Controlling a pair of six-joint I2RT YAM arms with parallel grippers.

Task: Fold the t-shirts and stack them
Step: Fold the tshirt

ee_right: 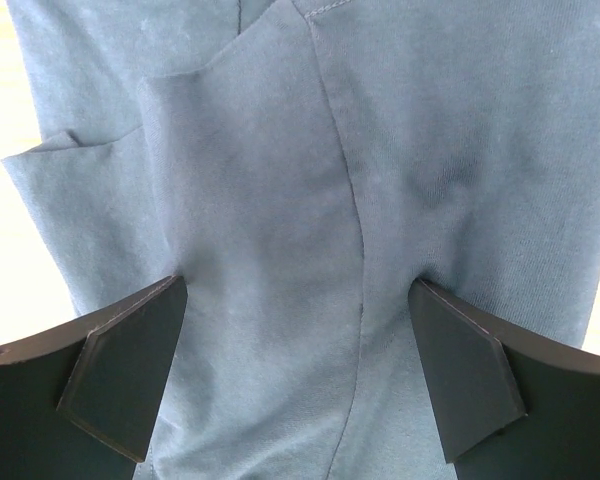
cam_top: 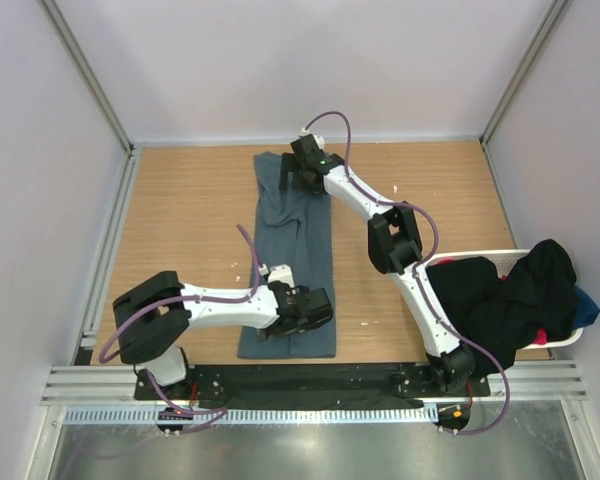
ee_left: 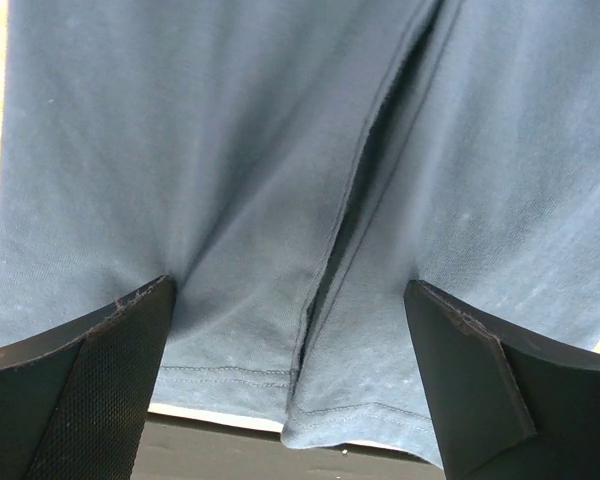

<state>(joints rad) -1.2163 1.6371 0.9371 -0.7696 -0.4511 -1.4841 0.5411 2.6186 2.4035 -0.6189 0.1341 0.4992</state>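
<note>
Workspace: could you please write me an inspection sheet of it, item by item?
Surface: wooden table, bare wood around the shirt.
Job's things: blue-grey t-shirt lying flat, folded into a long strip; dark shirts heaped in the white basket on the right.
Clutter: a few pale specks on the wood.
Grippers: left gripper open over the shirt's near hem; right gripper open over its far end; neither is closed on cloth.
Cables: purple cables run along both arms.
Surroundings: pale walls; metal rail at the near edge.
</note>
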